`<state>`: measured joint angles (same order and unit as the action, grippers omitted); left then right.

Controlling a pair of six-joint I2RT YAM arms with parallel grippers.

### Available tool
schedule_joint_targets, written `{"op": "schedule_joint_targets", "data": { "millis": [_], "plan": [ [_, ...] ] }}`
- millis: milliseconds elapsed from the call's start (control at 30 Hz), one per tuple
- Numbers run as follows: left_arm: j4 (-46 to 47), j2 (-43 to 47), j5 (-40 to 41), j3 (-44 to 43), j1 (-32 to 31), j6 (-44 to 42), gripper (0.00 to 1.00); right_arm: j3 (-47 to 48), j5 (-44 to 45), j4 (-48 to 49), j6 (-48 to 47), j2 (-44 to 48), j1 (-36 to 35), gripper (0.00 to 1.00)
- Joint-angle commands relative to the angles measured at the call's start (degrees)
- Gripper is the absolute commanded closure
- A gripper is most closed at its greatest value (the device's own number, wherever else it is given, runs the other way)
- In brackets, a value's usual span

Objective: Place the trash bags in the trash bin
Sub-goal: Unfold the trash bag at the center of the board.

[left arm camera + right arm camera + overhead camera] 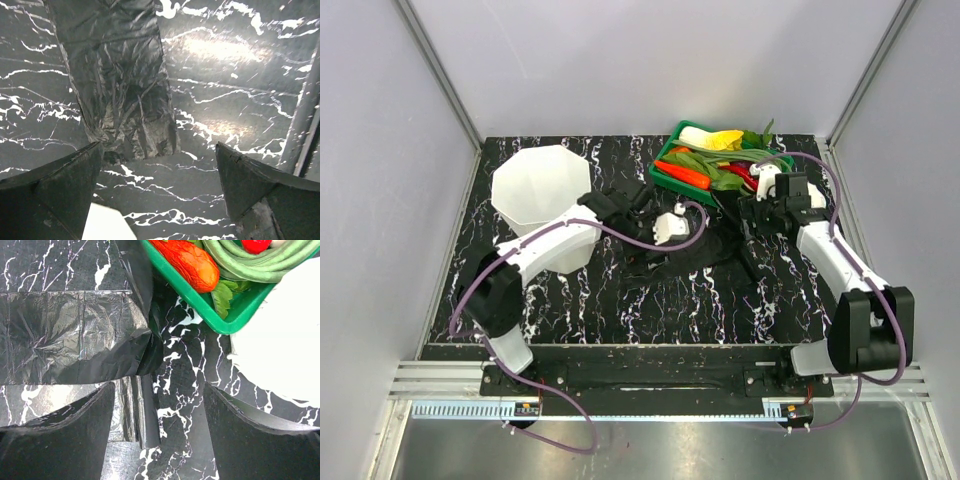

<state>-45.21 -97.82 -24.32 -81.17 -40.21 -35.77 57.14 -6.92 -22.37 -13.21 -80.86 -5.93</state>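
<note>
Left fingers (55, 190) spread, holding nothing; right fingers (250, 440) spread likewise. Trash bag (65, 335) lies crinkled on the surface (180, 365), outside the trash bin (540, 185) to its left. Advise pinching a raised fold, not flat film.

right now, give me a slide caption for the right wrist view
Right gripper open above a black trash bag on the marble table, beside the green tray.
</note>
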Motion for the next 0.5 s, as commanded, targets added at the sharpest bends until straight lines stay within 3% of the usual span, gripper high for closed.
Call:
{"op": "schedule_joint_targets", "data": {
  "millis": [0, 133, 467],
  "plan": [
    [0.48, -1.92, 10.67, 0.57, -1.54, -4.22, 0.03, 1.39, 1.65, -2.41, -0.94, 4.21, 0.57, 0.24],
    [1.09, -5.88, 15.34, 1.8, -1.98, -6.59, 0.07, 1.57, 0.59, -4.26, -1.55, 6.59, 0.57, 0.24],
    [1.79, -12.48, 15.53, 3.38, -1.81, -10.02, 0.13, -1.16, -0.9, -5.14, -1.47, 10.37, 0.57, 0.24]
  ]
}}
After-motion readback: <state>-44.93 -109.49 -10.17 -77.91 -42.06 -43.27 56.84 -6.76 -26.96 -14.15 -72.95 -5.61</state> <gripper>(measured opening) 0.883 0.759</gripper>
